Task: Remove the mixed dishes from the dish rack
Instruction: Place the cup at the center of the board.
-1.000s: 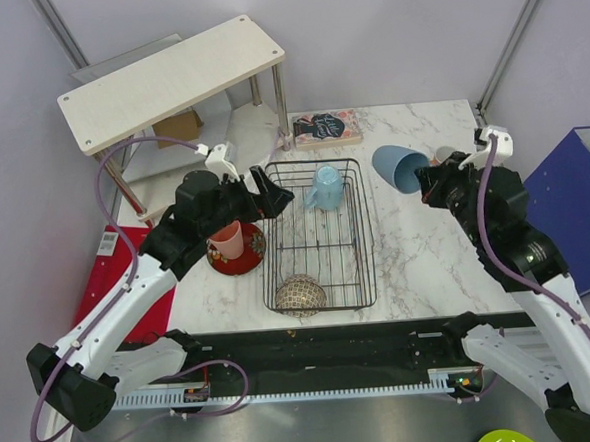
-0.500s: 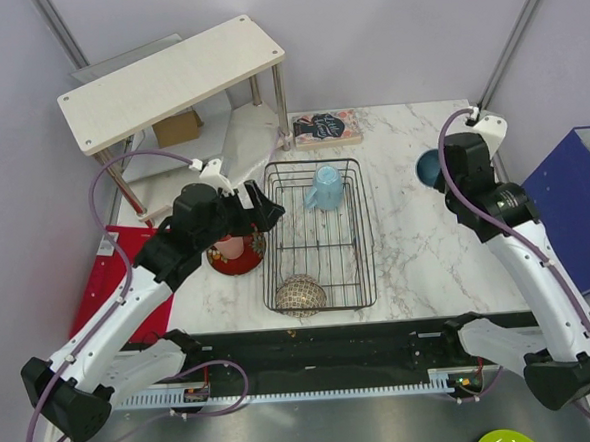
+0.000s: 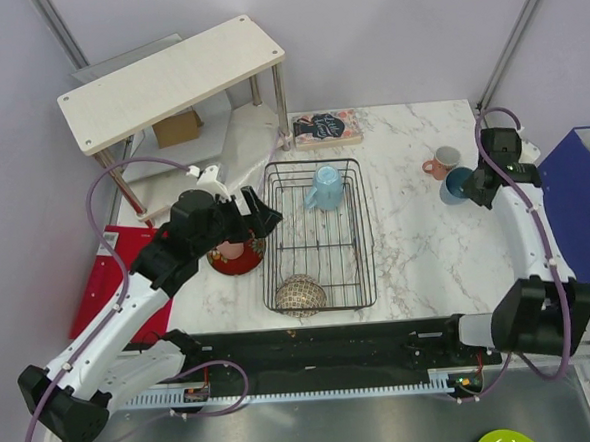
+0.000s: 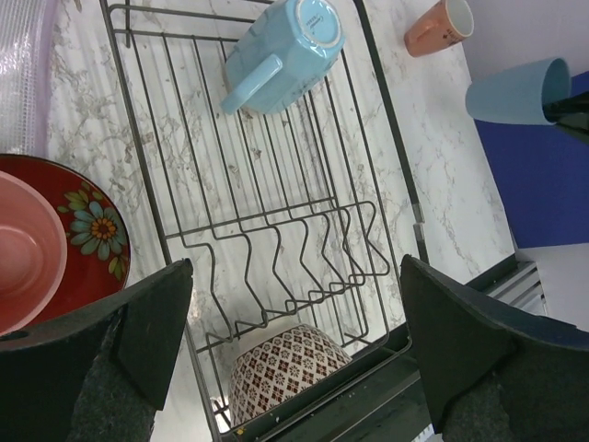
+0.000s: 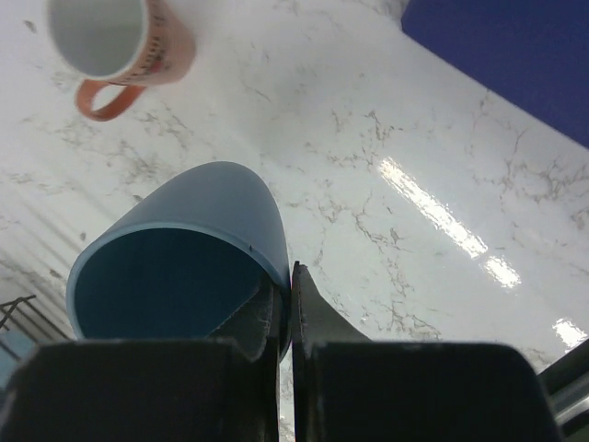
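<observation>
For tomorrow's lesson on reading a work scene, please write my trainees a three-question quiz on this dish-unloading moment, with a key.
1. How many dishes lie inside the dish rack?
2. True or false: the left end effector is shut.
3. What does the right end effector hold? A) salmon mug B) blue cup C) red plate

Key
1. Two: a light blue mug and a speckled bowl.
2. False: it is open.
3. B, pinched by its rim.

In the rack [image 3: 322, 244], a mug [image 3: 324, 187] blocks the far end, the bowl [image 3: 299, 294] the near-left corner; the wire floor between is open from above. The shelf [image 3: 171, 83] crowds its far-left side.
</observation>
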You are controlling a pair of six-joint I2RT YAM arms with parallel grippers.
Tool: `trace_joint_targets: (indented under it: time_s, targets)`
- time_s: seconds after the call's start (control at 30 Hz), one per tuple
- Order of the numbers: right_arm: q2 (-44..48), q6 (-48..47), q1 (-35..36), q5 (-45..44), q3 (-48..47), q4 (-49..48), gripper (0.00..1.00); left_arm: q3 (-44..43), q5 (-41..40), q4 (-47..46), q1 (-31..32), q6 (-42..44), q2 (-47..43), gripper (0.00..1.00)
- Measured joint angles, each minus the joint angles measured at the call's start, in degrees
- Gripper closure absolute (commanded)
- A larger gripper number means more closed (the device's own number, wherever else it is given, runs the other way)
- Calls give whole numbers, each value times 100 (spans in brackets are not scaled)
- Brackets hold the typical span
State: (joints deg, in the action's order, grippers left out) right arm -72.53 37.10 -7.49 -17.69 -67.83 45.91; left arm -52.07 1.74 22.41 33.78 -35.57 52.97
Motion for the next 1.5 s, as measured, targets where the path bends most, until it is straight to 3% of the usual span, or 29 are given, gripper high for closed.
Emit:
trace_joint_targets:
  time_s: [0.27, 0.6, 0.8, 1.17, 1.27, 1.5]
  targets:
    - [-1217, 343, -573, 332, 9, -151, 100, 92, 39, 201, 0, -192, 166, 1]
    - [-2660, 249, -756, 297, -1335, -74, 100, 94, 76, 284, 0, -299, 361, 1]
    - [-3071, 144, -767, 295, -1591, -2, 98, 94, 74, 350, 0, -310, 372, 1]
    - [-3244, -35, -767, 483, -1414, -42, 52, 94, 136, 417, 0, -367, 501, 1]
    - [-3237, -9, -767, 638, -1355, -44, 46, 94, 142, 422, 0, -367, 507, 1]
    - [-2796, 116, -682, 1049, -1419, -35, 41, 94, 138, 431, 0, -367, 507, 1]
